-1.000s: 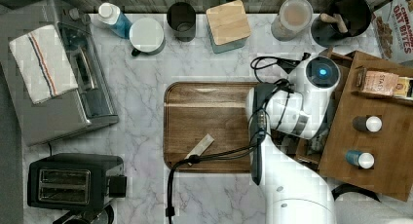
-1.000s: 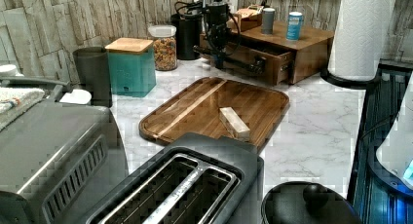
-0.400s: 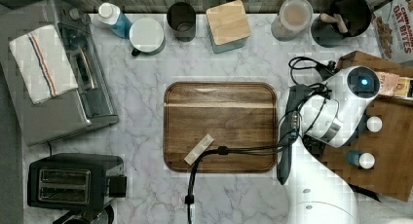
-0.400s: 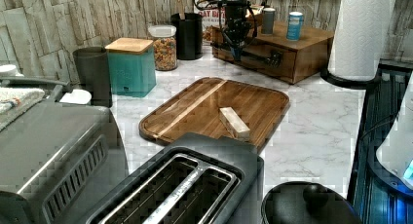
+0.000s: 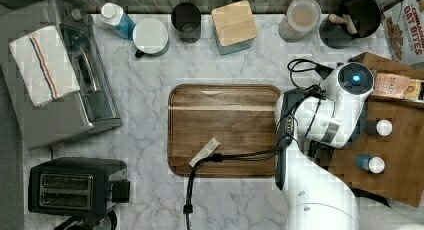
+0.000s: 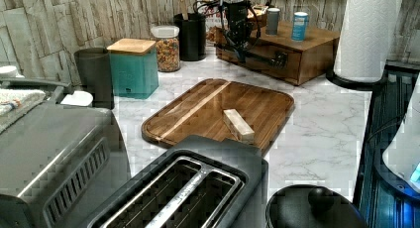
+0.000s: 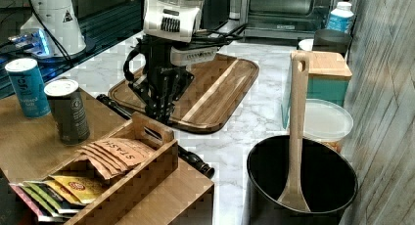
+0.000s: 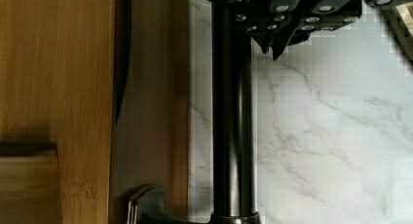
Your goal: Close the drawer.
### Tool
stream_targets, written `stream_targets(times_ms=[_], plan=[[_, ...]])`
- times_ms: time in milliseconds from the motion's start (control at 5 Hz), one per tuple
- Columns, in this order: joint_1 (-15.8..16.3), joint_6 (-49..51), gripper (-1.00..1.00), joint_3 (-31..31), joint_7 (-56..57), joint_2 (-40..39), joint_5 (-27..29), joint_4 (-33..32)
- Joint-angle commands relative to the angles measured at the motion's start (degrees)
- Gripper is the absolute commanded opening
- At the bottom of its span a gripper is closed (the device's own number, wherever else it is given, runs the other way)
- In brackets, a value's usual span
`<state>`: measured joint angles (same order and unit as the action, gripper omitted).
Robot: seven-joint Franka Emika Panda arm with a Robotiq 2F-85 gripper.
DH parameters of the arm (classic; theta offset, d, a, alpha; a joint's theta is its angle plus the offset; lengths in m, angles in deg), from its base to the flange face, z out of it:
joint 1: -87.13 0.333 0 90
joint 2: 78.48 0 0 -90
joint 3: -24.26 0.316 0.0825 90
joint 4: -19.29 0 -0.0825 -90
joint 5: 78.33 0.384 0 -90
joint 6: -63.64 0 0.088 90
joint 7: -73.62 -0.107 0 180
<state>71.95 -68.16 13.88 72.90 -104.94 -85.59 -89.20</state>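
Note:
The drawer [image 6: 257,65] sits pushed in, its brown front flush with the wooden cabinet [image 6: 317,39]. Its dark bar handle [image 6: 271,59] runs along the front, and the handle [image 8: 233,112] stands just off the drawer front [image 8: 151,112] in the wrist view. My gripper [image 8: 272,47] is shut, fingertips together on the counter side of the bar, beside it. It hangs over the handle [image 7: 193,159] in the right view, with the gripper [image 7: 164,117] pointing down at the cabinet's edge. The white arm [image 5: 325,115] covers the cabinet's front edge in the top view.
A dark wood cutting board [image 5: 224,130] with a small wooden block [image 5: 204,151] lies beside the cabinet. Two cans [image 7: 66,112] and a tea box [image 7: 122,161] sit on the cabinet top. A utensil pot [image 7: 298,186], canisters, a toaster [image 5: 75,190] and a paper towel roll [image 6: 369,34] ring the counter.
A second ago the drawer stood pulled out; the gripper moved toward the cabinet and the drawer slid in flush. Since then the arm has drifted slightly back toward the board.

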Motion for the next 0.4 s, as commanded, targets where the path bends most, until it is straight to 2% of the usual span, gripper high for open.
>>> stream_targets(times_ms=[200,400], plan=[[-8.0,-0.97,-1.0,-11.14,-3.48,2.78,-1.14,3.24],[-7.89,-0.99,-1.0,-11.27,-3.44,2.77,-1.06,3.25]])
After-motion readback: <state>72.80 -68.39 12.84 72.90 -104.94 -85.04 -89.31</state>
